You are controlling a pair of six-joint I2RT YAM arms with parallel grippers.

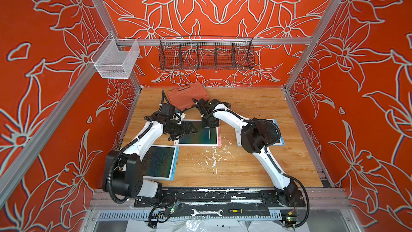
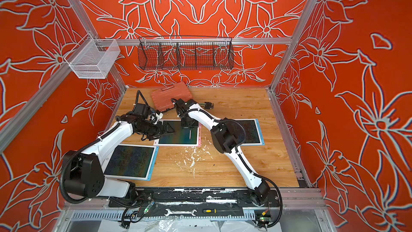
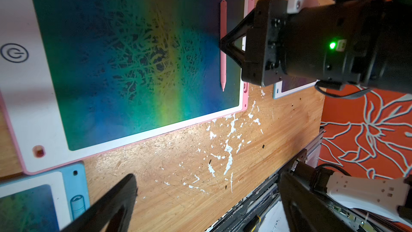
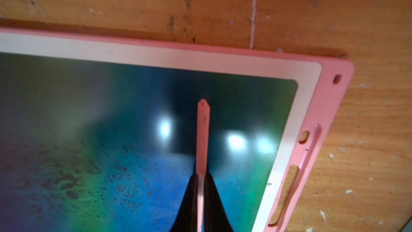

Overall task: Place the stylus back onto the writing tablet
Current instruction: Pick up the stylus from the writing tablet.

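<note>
Partly hidden, stylus (image 4: 203, 135) clamped in right gripper (image 4: 201, 177), writing tablet (image 4: 156, 54) cropped.

A slim pink plastic stylus (image 3: 223, 41) | rectangular pink-rimmed writing tablet (image 3: 29, 97), white bezel, screen shimmers green, blue, yellow | light-brown wooden tabletop (image 3: 167, 170) carries white flecks | orange-red walls (image 1: 367, 108) bear white-outlined flowers

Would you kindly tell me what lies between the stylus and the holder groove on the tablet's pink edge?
On the tablet, in the right wrist view, only bare screen and the white border separate the stylus from the groove.
</note>
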